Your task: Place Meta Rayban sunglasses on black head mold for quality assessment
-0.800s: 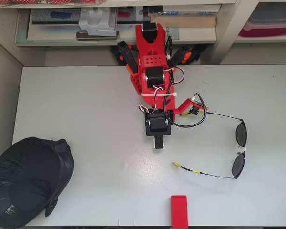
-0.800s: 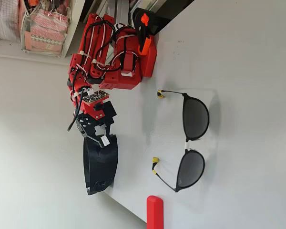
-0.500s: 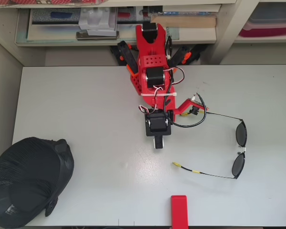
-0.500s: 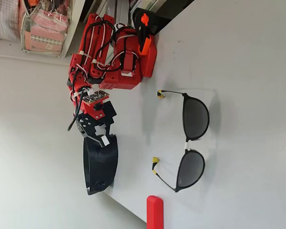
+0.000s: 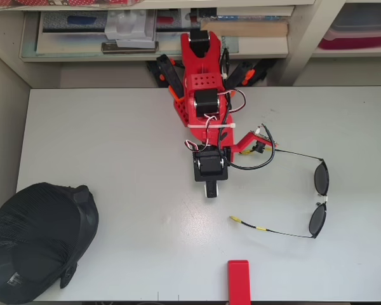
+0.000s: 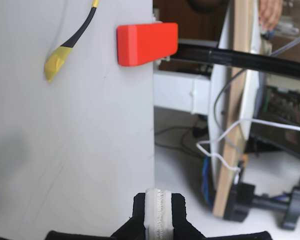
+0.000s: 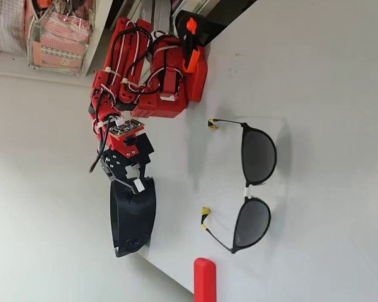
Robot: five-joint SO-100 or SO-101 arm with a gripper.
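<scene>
The sunglasses lie open on the white table at the right in the overhead view, lenses to the right and yellow-tipped temples pointing left. In the fixed view the sunglasses rest flat, apart from the arm. A yellow temple tip shows at the wrist view's upper left. The black head mold sits at the table's front left corner; the fixed view shows the head mold just beyond the gripper. My gripper hangs shut and empty over mid-table, left of the sunglasses. Its fingertips meet at the wrist view's bottom edge.
A small red block stands at the table's front edge, below the nearer temple, and shows as the red block in the wrist view. The red arm base sits at the back edge, with shelves behind it.
</scene>
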